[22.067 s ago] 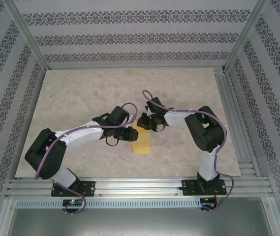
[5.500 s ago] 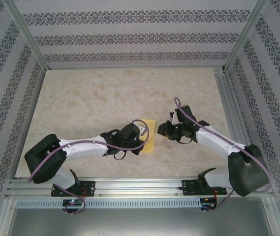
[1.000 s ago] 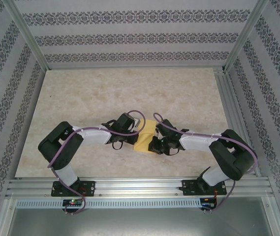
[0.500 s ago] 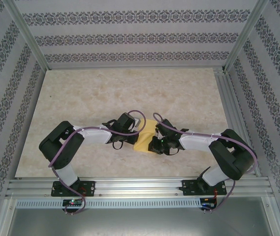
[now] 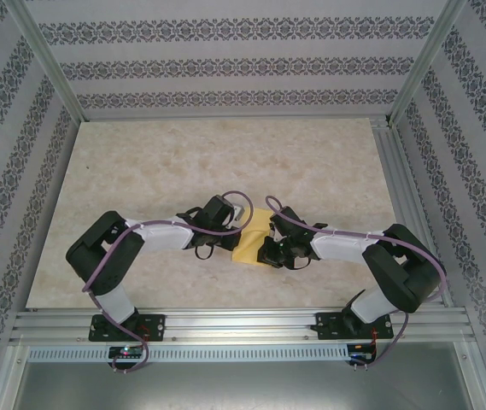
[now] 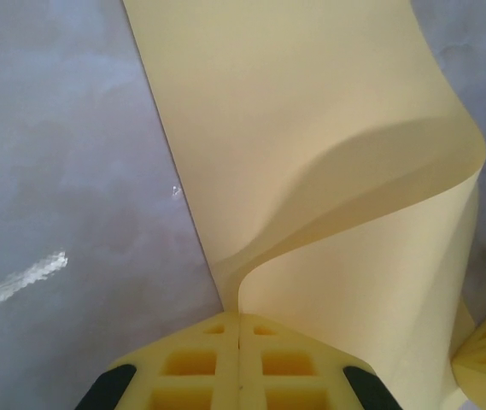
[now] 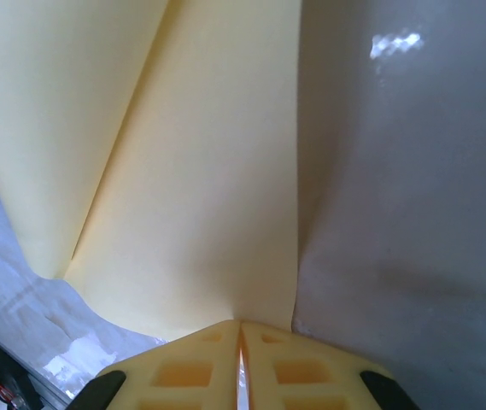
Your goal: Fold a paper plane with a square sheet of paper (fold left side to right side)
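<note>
square sheet of paper: yours was plain yellow-orange.
table: you had beige marbling.
walls: you saw grey floral bands.

Both arms bend at the elbow and reach in low toward each other. The left gripper has its jaws squeezed together on the square sheet of paper. The right gripper presses it down.

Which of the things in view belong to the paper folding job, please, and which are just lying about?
Belonging to the job:
square sheet of paper, curled upward
left hand, pinching it
right hand, pressing it down

Just there:
table
patterned walls
aluminium frame
</note>
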### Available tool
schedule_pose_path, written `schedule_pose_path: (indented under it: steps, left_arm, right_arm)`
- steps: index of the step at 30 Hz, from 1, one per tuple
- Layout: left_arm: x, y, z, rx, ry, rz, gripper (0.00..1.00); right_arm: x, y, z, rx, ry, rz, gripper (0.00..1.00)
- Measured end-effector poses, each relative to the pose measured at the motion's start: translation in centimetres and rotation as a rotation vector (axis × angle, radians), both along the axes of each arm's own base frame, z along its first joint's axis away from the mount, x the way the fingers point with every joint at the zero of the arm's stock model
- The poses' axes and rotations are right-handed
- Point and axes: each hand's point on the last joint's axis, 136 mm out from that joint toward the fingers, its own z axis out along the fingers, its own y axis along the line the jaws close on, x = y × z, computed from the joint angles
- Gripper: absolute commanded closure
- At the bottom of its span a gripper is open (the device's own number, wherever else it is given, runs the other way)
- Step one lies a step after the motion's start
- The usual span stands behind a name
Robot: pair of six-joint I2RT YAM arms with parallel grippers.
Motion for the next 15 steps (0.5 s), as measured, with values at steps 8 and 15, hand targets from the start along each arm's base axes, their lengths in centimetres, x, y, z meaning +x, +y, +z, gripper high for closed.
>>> schedule_pose_path:
  steps: [8,15]
  left_arm:
    - [0.3,-0.3,2.5,-0.035,-0.047,-0.010,0.94]
    - [-0.1,-0.6,2.4,-0.050,-0.029,-0.026,0.94]
  right_arm:
    - [0.1,0.1,0.1,-0.002,-0.006,0.006,0.84]
    - [0.0,-0.5,0.9,-0.037,-0.030,0.022,0.76]
